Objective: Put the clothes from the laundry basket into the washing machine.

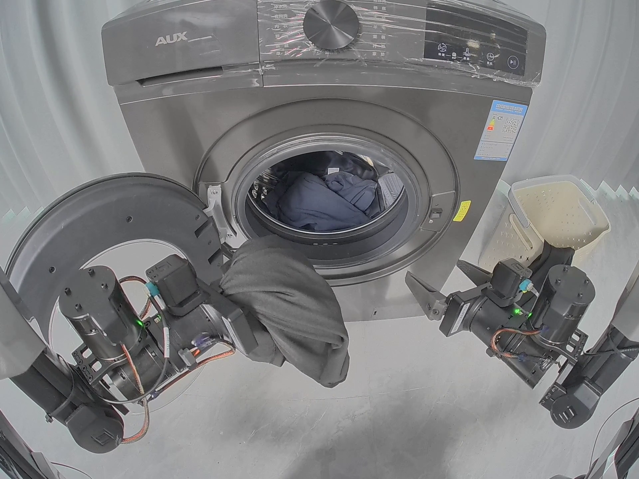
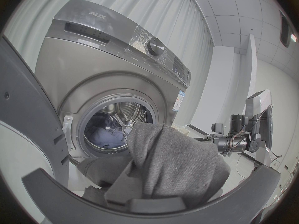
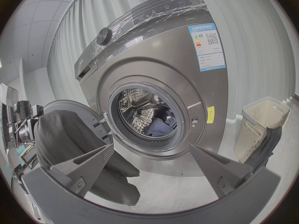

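- The washing machine [image 1: 173, 121] is a grey front loader that takes up the upper centre of the head view. Its round opening sits at frame centre, and clear film covers the control panel.
- The door [image 1: 100, 214] is swung fully open toward the left of the frame and hangs from the left edge of the opening.
- The grey garment [image 1: 286, 301] hangs below and slightly left of centre. Its upper fold lies at the lower rim of the opening, and the rest droops outside the drum toward the floor.
- The laundry basket [image 1: 566, 211] is cream and perforated. It stands on the floor at the right of the frame, just beside the machine's right side.
- The dark blue clothes [image 1: 319, 201] lie in a heap inside the drum, at frame centre.
- A dark garment [image 3: 264, 150] is draped over the basket's outer wall and hangs down toward the floor.
- The left gripper [image 1: 239, 327] is at lower left, in front of the open door. It is clamped on the grey garment. The cloth folds over the fingers, and the left wrist view shows only one finger [image 2: 124, 181] clear of it.
- The right gripper [image 1: 432, 271] is at lower right, between the machine front and the basket. Its fingers are spread wide apart with nothing between them and point toward the machine.
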Motion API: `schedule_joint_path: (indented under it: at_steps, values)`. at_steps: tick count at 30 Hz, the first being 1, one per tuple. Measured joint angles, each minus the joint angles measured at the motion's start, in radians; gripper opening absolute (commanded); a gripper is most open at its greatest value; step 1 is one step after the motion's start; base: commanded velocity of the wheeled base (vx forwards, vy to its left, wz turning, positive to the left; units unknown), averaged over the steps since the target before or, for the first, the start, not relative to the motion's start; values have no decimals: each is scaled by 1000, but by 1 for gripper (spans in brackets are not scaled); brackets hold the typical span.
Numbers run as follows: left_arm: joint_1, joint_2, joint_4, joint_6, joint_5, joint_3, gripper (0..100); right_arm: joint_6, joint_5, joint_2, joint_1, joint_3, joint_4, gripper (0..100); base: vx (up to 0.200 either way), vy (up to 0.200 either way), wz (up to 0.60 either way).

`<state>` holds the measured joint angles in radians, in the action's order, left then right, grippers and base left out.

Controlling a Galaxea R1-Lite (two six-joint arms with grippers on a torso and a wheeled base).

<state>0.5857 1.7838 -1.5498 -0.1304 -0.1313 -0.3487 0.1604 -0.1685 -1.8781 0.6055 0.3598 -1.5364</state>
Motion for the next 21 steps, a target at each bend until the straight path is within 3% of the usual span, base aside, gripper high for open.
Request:
schedule_joint_path:
  at_steps: [16, 21]
  values:
    - [21, 52, -2, 8, 4, -4, 0, 15, -11, -14, 41, -9, -2, 100, 200, 0, 0]
    - [39, 61, -3, 8, 5, -9, 0, 16, -18, -20, 64, -16, -2, 100, 0, 0, 0]
